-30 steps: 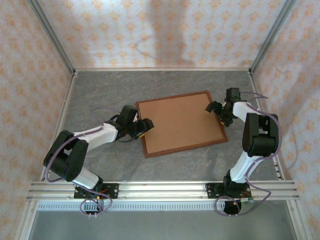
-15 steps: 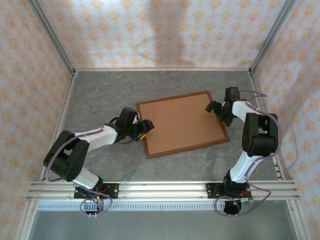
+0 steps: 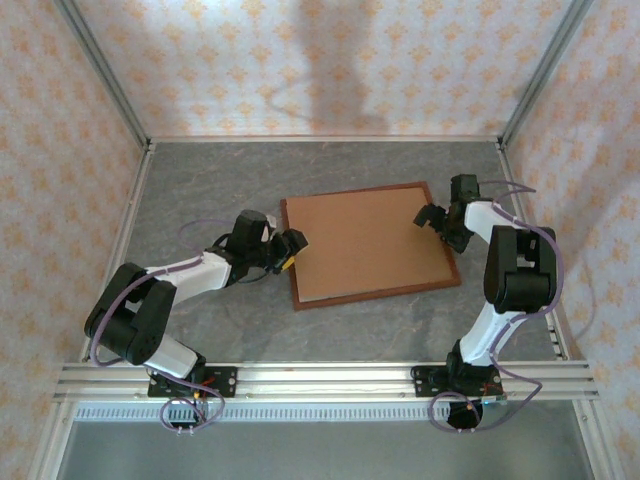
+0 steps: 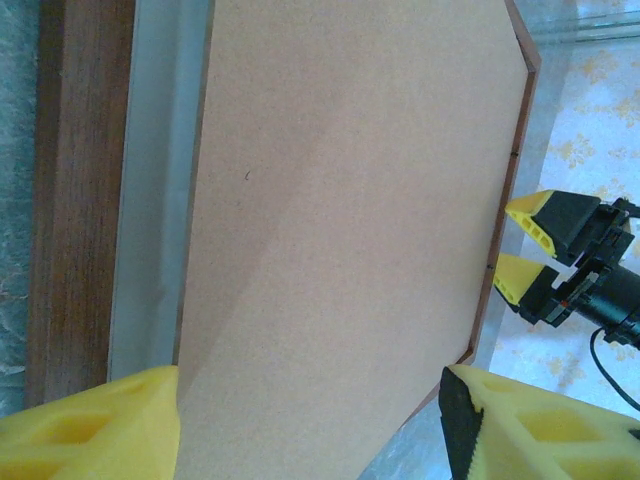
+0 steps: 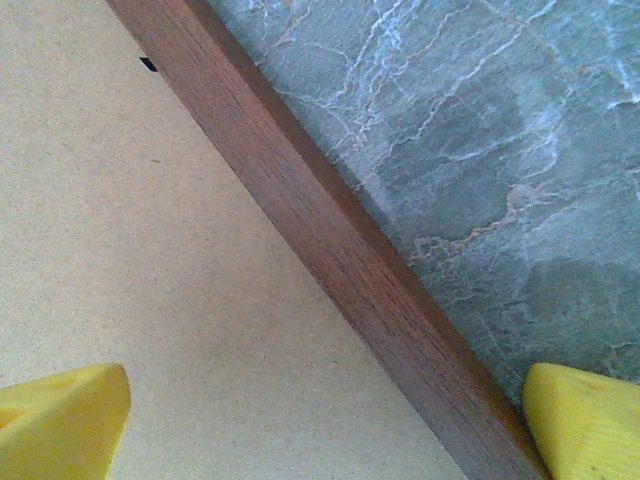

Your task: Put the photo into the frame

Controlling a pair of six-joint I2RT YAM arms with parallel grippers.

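The frame [image 3: 380,294] lies flat mid-table, its dark reddish-brown moulding around a plain brown backing board [image 3: 365,240] that faces up. The photo is hidden. My left gripper [image 3: 288,245] is open at the frame's left edge. In the left wrist view its yellow fingers [image 4: 90,425] stand wide apart over the board [image 4: 350,250], and a grey gap separates the board from the moulding [image 4: 75,200]. My right gripper [image 3: 438,222] is open and straddles the right rail [image 5: 330,240], with one finger over the board [image 5: 150,250] and the other over the table [image 5: 480,120].
The grey marbled table [image 3: 230,180] is enclosed by patterned walls with metal corner posts [image 3: 100,70]. An aluminium rail [image 3: 330,378] carrying both arm bases runs along the near edge. The right gripper's yellow tips [image 4: 530,255] show beyond the board's far edge.
The frame has slid a little to the right on the table. My left gripper has shifted slightly farther from the bases along the left edge. The right gripper has stayed in place.
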